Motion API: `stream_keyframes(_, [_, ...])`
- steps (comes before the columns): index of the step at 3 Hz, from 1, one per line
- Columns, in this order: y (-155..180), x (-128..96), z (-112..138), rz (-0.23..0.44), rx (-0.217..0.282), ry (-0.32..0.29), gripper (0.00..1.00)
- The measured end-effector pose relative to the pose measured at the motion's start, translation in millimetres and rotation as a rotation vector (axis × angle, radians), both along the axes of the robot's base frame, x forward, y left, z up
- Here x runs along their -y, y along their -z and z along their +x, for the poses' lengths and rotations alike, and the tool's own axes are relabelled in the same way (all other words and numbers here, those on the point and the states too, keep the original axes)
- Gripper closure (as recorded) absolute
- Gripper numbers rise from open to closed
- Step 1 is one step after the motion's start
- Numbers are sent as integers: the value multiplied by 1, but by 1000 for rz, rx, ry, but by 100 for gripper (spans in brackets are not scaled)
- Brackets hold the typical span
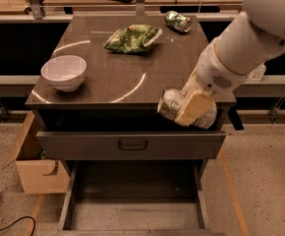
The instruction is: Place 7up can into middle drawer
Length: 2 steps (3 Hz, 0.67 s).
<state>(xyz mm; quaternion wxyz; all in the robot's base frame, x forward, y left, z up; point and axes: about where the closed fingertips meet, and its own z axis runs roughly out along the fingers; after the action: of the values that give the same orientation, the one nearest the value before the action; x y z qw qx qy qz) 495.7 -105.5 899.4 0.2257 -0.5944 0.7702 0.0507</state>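
Gripper (190, 110) fingers are squeezed tight on the 7up can (168, 102). One pale finger (195, 107) lies across the front of the can. The can is lying on its side in the grip, not standing up. It hangs in the air just past the front edge of the counter top (108, 82), on the right side. It is not touching the counter.

Right under the can is the partly open top drawer with the black loop handle (132, 145). Lower down, the middle drawer (132, 213) is pulled out. Its floor is bare and nothing is in it.

So the picking up looks done. The can is off the counter and in the grip. What is left is the putting down. I think the can has to go lower, past the partly open top drawer's front, and come out a bit so it is over the open drawer. Then the fingers have to let go.

On the counter sit a white bowl (64, 72), a green chip bag (132, 37) and a darker green can (178, 21) at the back. A cardboard box (34, 168) stands on the floor to the left.
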Motion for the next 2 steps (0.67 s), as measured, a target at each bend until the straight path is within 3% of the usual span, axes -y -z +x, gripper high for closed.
stream_keyframes(1, [36,-36,-59,50,-47,-46,100])
stream_keyframes(2, [82,-51,-85,108,-28,-62,100])
